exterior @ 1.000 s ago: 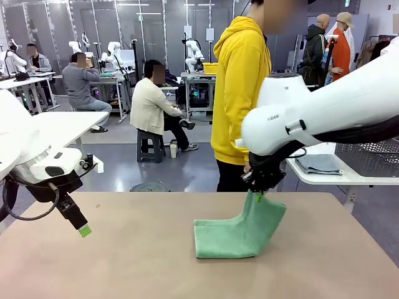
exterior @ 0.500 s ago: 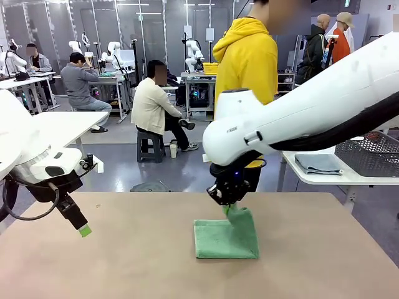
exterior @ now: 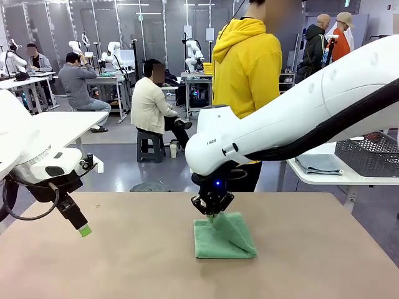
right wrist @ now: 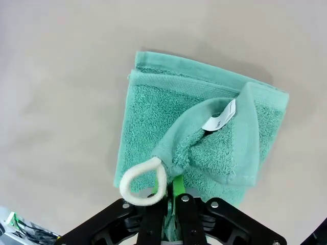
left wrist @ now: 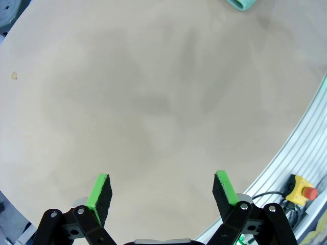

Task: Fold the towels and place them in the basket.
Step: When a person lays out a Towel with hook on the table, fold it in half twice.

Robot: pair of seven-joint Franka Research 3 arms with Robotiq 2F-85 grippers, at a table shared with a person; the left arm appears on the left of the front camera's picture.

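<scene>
Starting at your left, the left hand point(left wrist: 162, 190) hangs high over the bare desk point(left wrist: 153, 102). Its jaws are spread wide and there is nothing between them. It is well apart from the towel point(exterior: 224, 240), and in its wrist view you catch only a green corner of the cloth at the top edge.

Moving to the middle, the towel lies folded on the desk in front of the person point(exterior: 246, 68) in yellow. The right hand point(exterior: 212, 210) reaches across from the right and points straight down at the towel's upper left corner. Its jaws are pinched almost together on that corner. The corner is lifted off the folded layers, so the cloth rises in a small peak to the fingertips while the rest lies flat. In the right wrist view you see the white loop point(right wrist: 144, 182) curled just beside the green pads point(right wrist: 177, 185), and a white label point(right wrist: 220, 118) peeking from under the raised flap.

Farther right, the basket point(exterior: 368, 159) sits on a white side table point(exterior: 324, 177), well apart from the towel and both hands.
</scene>
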